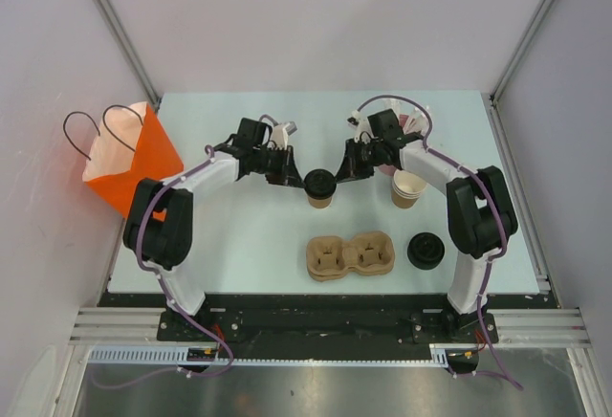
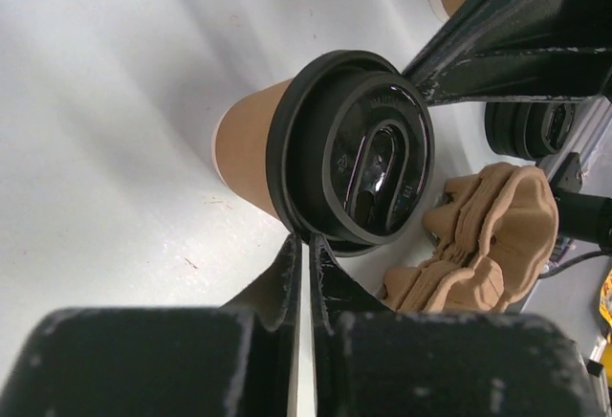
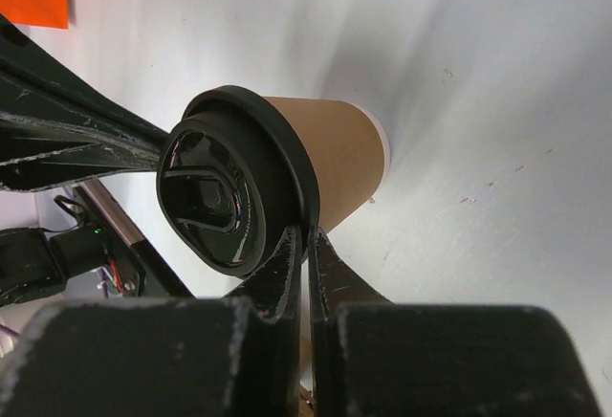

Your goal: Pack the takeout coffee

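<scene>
The takeout coffee [image 1: 318, 188] stands upright on the table [image 1: 239, 235], just beyond the left pocket of the pulp cup carrier [image 1: 350, 256], its long axis straight up and its black lid [image 2: 359, 149] seated on top.

And look at this: both arms are on it at once! The left gripper [image 2: 306, 245] comes in from the side away from the carrier's right pocket. The right gripper [image 3: 306, 237] comes in from the opposite side, so the cup sits squarely between the two. Neither arm is nearer; it's a dead heat at the rim.

Each pincer is closed to a hairline slit, fingers stacked one over the other, with the tips right against the edge of the lid. Whether either one actually nips that edge or only presses on it, the wrist views don't settle. Nothing else is held.

That's the whole story for the next move. The carrier lies on the near side of the cup, close by. The orange bag [image 1: 143, 159] sits well off beyond the carrier's left end. To my eye, closed tips at the rim won't carry a cup. One pincer needs to open and take the body from its own side, then bring it the short way toward the carrier.
</scene>
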Available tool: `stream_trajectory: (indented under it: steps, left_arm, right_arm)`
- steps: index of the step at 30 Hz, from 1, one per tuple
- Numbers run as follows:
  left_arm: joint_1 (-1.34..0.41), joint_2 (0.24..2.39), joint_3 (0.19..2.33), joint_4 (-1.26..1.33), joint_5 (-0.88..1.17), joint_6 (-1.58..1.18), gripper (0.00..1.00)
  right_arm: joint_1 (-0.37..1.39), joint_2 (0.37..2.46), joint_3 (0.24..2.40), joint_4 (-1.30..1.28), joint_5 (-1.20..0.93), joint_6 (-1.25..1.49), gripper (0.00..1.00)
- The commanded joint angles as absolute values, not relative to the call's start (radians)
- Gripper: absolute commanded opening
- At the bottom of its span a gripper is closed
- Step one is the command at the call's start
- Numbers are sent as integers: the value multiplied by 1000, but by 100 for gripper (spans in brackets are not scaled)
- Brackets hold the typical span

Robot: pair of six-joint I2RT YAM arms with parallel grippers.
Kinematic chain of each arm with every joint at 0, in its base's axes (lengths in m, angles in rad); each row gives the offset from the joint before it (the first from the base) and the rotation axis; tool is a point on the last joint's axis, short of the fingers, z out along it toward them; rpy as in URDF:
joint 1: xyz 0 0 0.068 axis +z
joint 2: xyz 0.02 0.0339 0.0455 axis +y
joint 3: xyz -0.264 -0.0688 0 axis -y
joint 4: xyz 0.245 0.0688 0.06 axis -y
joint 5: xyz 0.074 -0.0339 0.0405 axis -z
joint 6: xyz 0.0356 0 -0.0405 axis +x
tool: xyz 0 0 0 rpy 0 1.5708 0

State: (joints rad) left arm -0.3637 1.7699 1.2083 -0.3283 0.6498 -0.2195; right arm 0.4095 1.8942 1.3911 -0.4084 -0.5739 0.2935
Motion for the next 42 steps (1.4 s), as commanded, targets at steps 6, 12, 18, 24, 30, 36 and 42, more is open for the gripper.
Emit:
stream_trajectory:
  steps: [6,12,18,24,30,36,42]
  left_arm:
    - [-371,1888,1154,-321,588,-238,0]
    - [-368,1908,1131,-316,600,-256,0]
    - [-370,1752,1173,-308,586,-203,0]
    - [-370,1668,1195,-304,561,-157,4]
    - [-370,1680,1239,-305,565,-133,22]
    - [-365,1707,1218,-304,566,-130,24]
    - [-347,1660,1218,-304,563,-115,28]
  right_arm:
    - [411,1954,1223,-373,-528,285,0]
    - [413,1957,1187,-341,-519,291,0]
    - [420,1846,1192,-305,-489,311,0]
    - [433,1798,1224,-305,-474,281,1]
    - [451,1816,1296,-319,-477,264,4]
    - [506,1773,1351,-331,-433,261,5]
    - [525,1799,1373,-344,-426,238,5]
